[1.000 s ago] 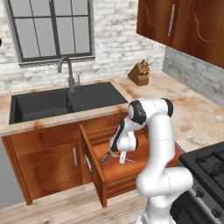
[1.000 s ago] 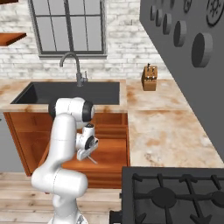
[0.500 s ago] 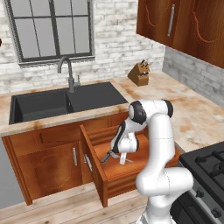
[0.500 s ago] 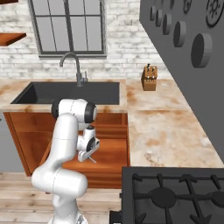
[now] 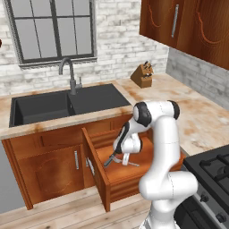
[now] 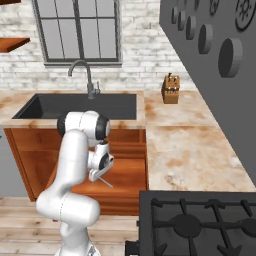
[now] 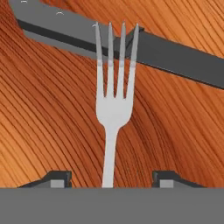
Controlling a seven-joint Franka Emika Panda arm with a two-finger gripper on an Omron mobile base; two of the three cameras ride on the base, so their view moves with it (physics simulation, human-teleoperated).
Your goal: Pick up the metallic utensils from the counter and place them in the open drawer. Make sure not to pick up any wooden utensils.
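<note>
— Down inside the open drawer [image 5: 103, 176], how does the claw [image 7: 111, 178] stand?

— Its fingertips [image 7: 57, 177] are spread wide of the fork [image 7: 113, 109], gripping nothing. The fork lies on the drawer floor, tines over the knife [image 7: 131, 41] blade.

— What does the release call for?

— Probably a straight lift, so neither tip drags the handle.

— What does the drawer hold?

— Fork and knife together; no loose cutlery can be seen on the countertop.

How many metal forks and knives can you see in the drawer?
2. The silver fork lies on the drawer floor between the end effector's open fingertips; its tines overlap the dark knife blade lying crosswise beyond it. The robot arm may hide others.
</note>
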